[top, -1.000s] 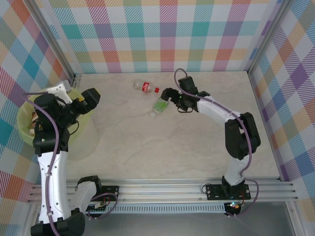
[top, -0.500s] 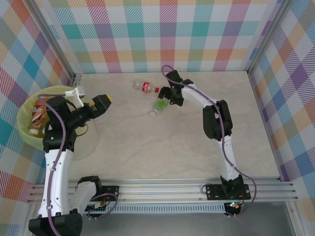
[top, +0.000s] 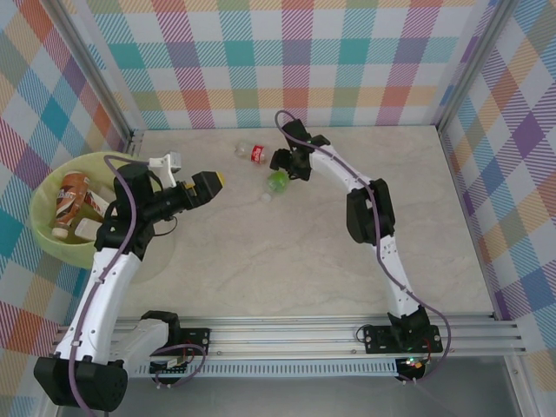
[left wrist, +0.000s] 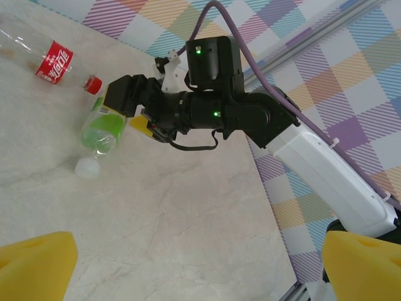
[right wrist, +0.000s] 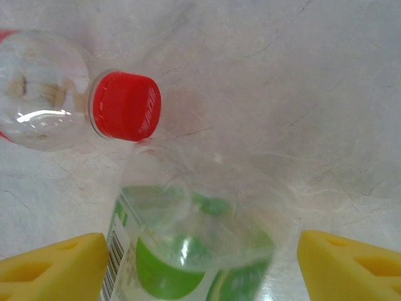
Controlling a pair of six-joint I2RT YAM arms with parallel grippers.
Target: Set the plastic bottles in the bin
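The bin [top: 38, 233] at nine o'clock holds several bottles [top: 69, 196]. Two are left on the table [top: 304, 261] at twelve: a red bottle [top: 254, 154] and a green bottle [top: 278, 182]. The right claw [top: 285, 162] straddles the green one, jaws part-open, not yet pinching. The left claw [top: 205, 184], wide and empty, hovers near the bin.

A green-labelled bottle [right wrist: 200, 251] lies between the 2 yellow jaws. A red-capped bottle [right wrist: 44, 94] lies just beside it.

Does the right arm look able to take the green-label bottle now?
Probably yes: the right gripper has its fingers on either side of the green-label bottle, and the red-cap bottle lies outside them.
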